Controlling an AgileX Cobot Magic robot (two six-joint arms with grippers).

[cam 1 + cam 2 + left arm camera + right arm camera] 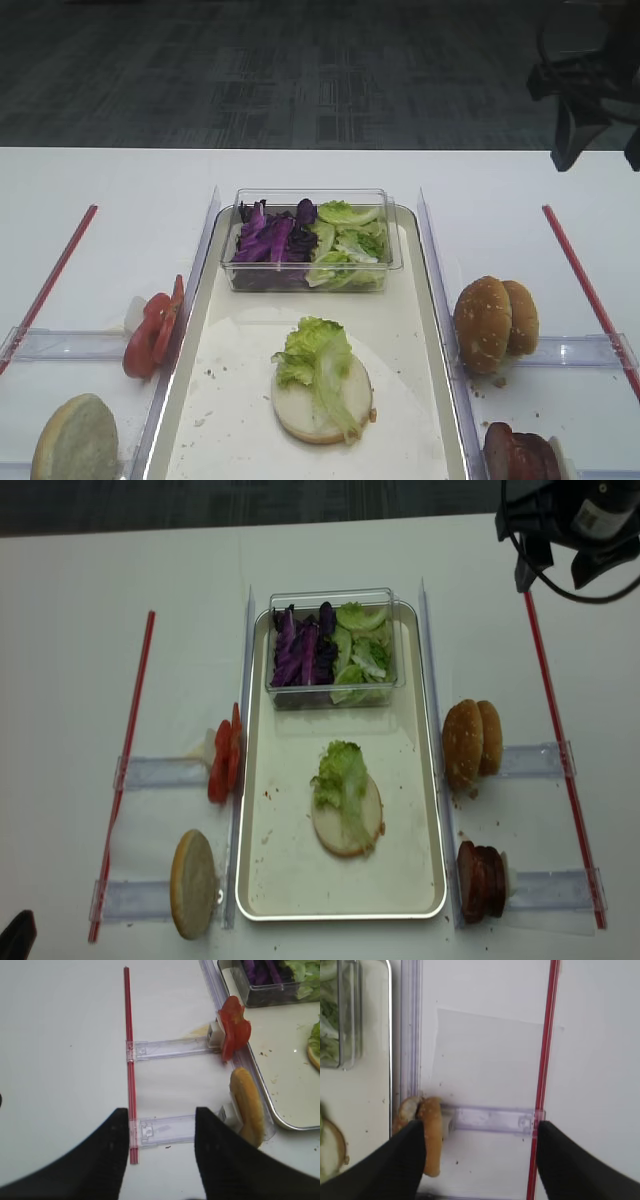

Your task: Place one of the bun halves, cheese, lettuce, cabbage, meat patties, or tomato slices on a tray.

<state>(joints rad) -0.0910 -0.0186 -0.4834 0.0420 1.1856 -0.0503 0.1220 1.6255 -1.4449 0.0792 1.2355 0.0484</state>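
On the silver tray (230, 380) lies a pale bun half (300, 405) with a lettuce (318, 360) leaf draped over it. Two sesame bun halves (495, 320) stand on edge to the tray's right, with meat patties (520, 455) nearer. Tomato slices (150, 330) and another bun half (75, 440) stand to its left. Purple cabbage (268, 240) fills part of the tub. My right gripper (480, 1127) is open and empty, its left finger (395, 1160) beside the bun halves (430, 1130). My left gripper (161, 1112) is open over a clear divider, left of a bun half (247, 1105) and tomato slices (234, 1032).
A clear plastic tub (395, 235) with more green leaves sits at the tray's far end. Red strips (55, 270) (585, 280) and clear dividers (490, 1119) border both sides. A dark object with cables (570, 520) hangs over the far right.
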